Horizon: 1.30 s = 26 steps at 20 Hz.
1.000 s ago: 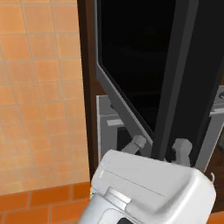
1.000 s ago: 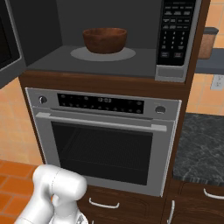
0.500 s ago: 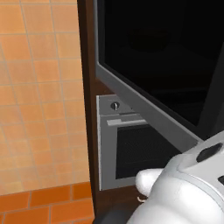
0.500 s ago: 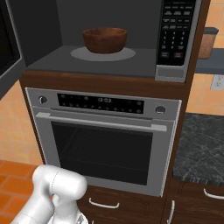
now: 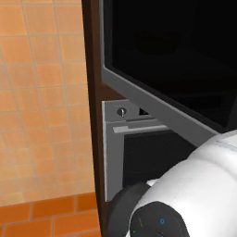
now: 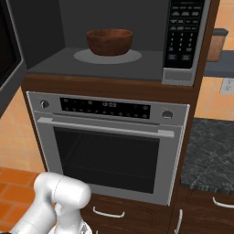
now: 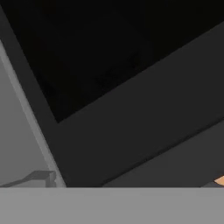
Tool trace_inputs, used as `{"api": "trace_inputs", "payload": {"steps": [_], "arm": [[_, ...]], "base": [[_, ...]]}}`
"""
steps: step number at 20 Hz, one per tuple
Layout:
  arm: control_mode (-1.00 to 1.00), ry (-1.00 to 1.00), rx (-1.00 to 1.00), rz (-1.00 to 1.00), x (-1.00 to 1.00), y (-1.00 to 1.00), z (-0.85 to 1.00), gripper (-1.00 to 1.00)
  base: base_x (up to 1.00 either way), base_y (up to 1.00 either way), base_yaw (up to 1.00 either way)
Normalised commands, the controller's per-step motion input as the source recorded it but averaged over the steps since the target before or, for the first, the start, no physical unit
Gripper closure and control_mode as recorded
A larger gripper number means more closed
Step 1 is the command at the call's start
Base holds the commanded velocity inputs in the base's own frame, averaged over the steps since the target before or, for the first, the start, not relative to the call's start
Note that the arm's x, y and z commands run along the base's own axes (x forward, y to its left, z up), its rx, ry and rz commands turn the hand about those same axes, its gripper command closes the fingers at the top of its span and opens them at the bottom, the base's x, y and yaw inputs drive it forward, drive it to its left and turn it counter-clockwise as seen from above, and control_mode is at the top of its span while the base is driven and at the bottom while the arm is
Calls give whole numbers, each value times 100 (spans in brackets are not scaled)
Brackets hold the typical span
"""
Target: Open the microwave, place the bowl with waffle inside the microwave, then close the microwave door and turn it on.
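The microwave [image 6: 55, 27] stands open above the oven. Inside it a brown wooden bowl [image 6: 109, 41] rests upright on the round turntable [image 6: 82, 57]; what lies in the bowl is hidden by its wall. The microwave door [image 5: 185, 55], black glass edged in silver-grey, is swung out to the left, and its edge [image 6: 9, 50] reaches past the cabinet. In the hand view the door's dark glass [image 7: 109, 65] is very close. My white arm [image 5: 194, 194] rises low in front of the oven, and its base link [image 6: 59, 201] sits bottom left.
The silver oven [image 6: 109, 151] with its mesh window sits right under the microwave. The microwave's button panel [image 6: 183, 36] is on the right. A dark stone counter [image 6: 210, 155] lies to the right, drawers [image 6: 109, 212] below, and an orange tiled wall [image 5: 41, 92] to the left.
In the left base view my arm's white body has shifted to the lower right, and more of the door's black glass shows. In the right base view the door has swung a little toward closed.
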Motion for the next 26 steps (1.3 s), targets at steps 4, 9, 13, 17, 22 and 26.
{"api": "trace_inputs", "payload": {"steps": [4, 9, 13, 17, 22, 26], "arm": [[-100, 0, 9, -12, 97, -1, 0, -100], [-100, 0, 13, -11, 100, -15, 0, -100], [-100, -5, 16, -8, 100, -12, 0, -100], [-100, -6, 18, -5, 99, -11, 0, -100], [-100, 0, 16, -1, 100, -1, -2, -100], [-100, 0, 16, 0, 100, 0, -6, -100]], "base": [[0, 0, 0], [0, 0, 0], [0, 0, 0], [0, 0, 0], [0, 0, 0], [0, 0, 0]]}}
